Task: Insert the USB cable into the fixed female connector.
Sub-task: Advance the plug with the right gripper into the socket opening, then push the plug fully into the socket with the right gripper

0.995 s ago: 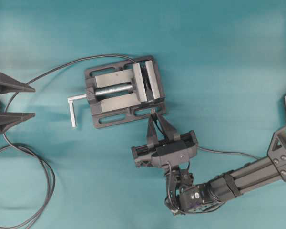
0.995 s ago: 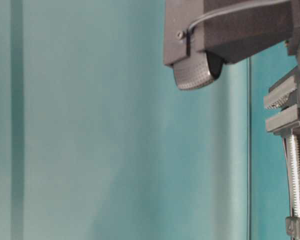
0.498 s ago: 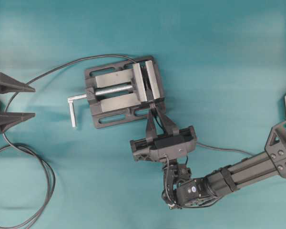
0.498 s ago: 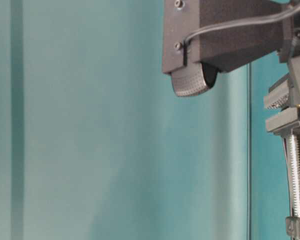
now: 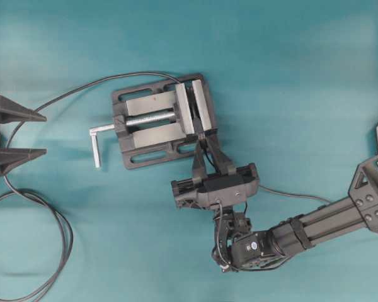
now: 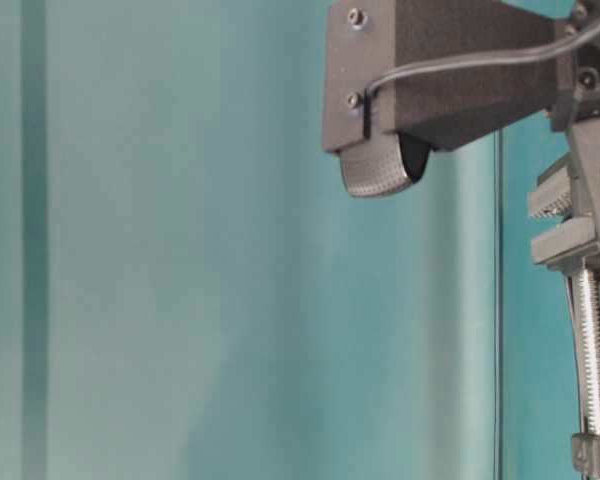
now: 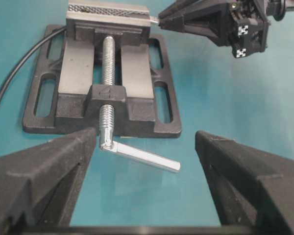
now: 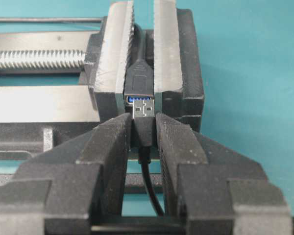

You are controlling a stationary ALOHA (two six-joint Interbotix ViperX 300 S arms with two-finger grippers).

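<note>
Teal desk (image 5: 290, 75) carries a grey vise (image 5: 160, 119). Right fingers (image 8: 174, 142) pinch the USB cable (image 8: 143, 122), its plug tip at the fixed female connector (image 8: 138, 81) clamped at the vise's 5 o'clock corner. Left fingers (image 7: 235, 171) stand wide apart, empty.

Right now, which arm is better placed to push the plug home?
Right. Its end effector already pinches the USB cable, plug lined up at the fixed female connector in the vise. The left end effector sits open and empty, well away.
</note>
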